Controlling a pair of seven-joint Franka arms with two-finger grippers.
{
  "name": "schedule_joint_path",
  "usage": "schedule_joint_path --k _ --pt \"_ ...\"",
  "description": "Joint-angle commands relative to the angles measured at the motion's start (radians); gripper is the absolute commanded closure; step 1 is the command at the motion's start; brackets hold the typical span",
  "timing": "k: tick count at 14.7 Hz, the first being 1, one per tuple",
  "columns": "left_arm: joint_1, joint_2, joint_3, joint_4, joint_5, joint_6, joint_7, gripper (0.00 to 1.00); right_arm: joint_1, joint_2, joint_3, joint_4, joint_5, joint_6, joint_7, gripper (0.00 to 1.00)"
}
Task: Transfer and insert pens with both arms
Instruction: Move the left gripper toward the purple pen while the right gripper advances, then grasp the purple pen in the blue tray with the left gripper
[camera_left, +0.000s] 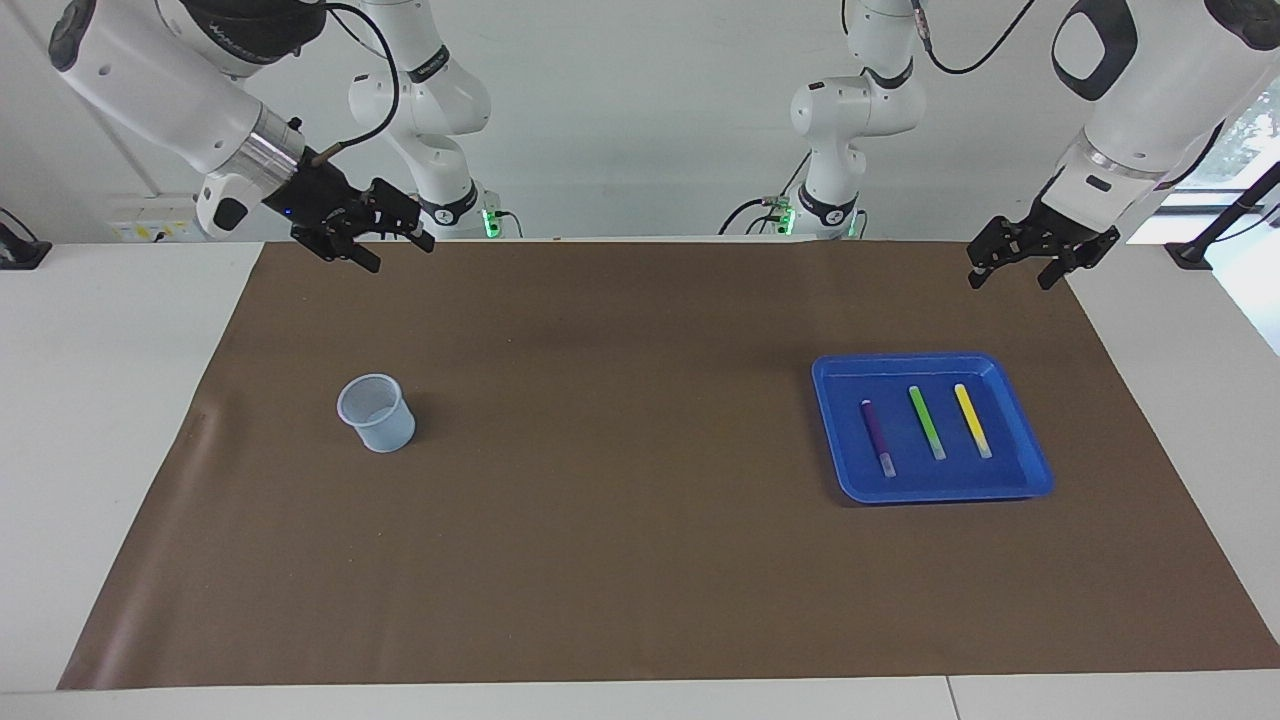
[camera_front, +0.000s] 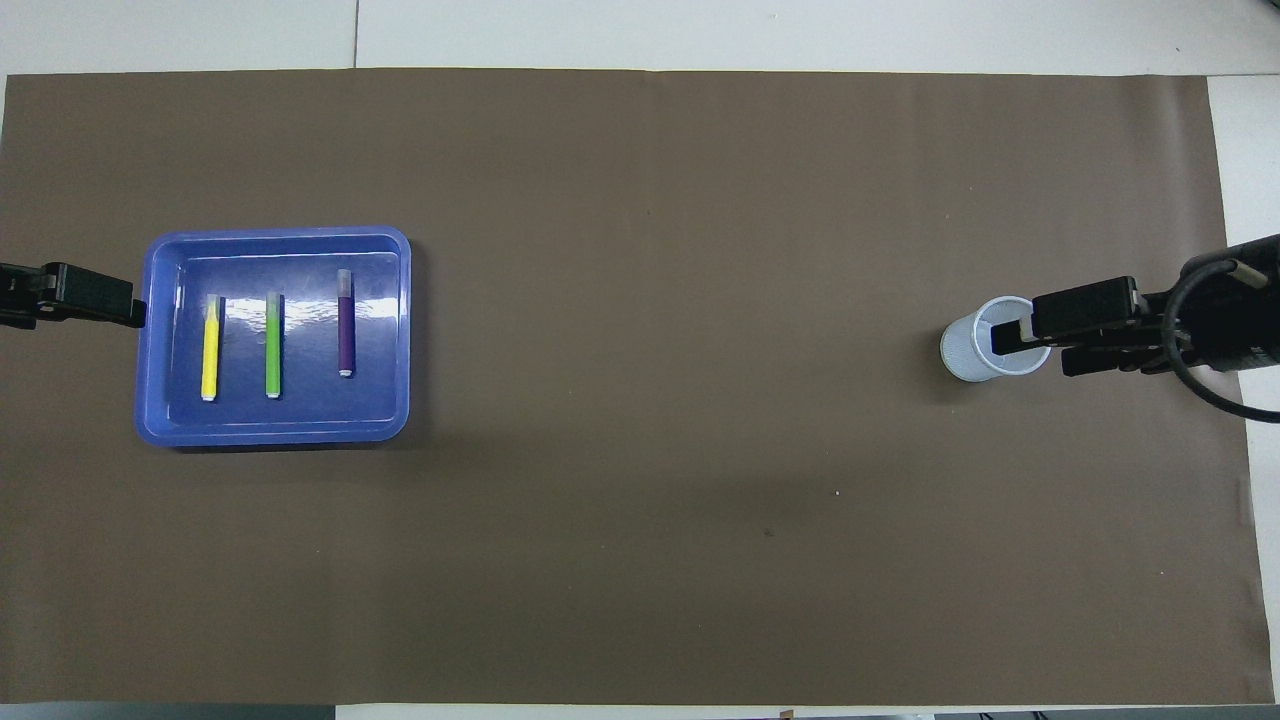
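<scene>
Overhead, both claws gape empty: right claw (camera_left: 397, 250) over the cup's (camera_left: 377, 412) three o'clock rim, left claw (camera_left: 1010, 273) at the tray's (camera_left: 1030, 470) nine o'clock.

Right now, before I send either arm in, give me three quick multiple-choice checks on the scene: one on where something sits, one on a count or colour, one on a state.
1. Where do the pens lie?
A. In the mesh cup
B. In the blue tray
C. Loose on the brown mat

2. How many pens are there?
A. Two
B. Three
C. Four

3. What does the right pincer hold?
A. Nothing
B. The purple pen
C. The mesh cup

Key:
1 B: the purple pen, green pen and yellow pen lie side by side, apart, in the blue tray toward the left arm's end.
2 B: three show, one of each colour.
3 A: the right pincer hangs open and empty in the air, well above the mesh cup; the left pincer, also open, waits up in the air by the mat's edge.
</scene>
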Motion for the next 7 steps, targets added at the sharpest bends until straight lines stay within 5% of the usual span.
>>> schedule_joint_path --k 1,7 --pt "-0.037 -0.027 -0.001 -0.114 0.001 0.123 0.003 0.00 -0.004 -0.076 0.007 -0.133 0.115 0.086 0.030 0.00" --pt "-0.123 0.074 -0.001 -0.273 0.001 0.431 -0.061 0.00 0.017 -0.108 0.014 -0.199 0.212 0.146 0.090 0.00"
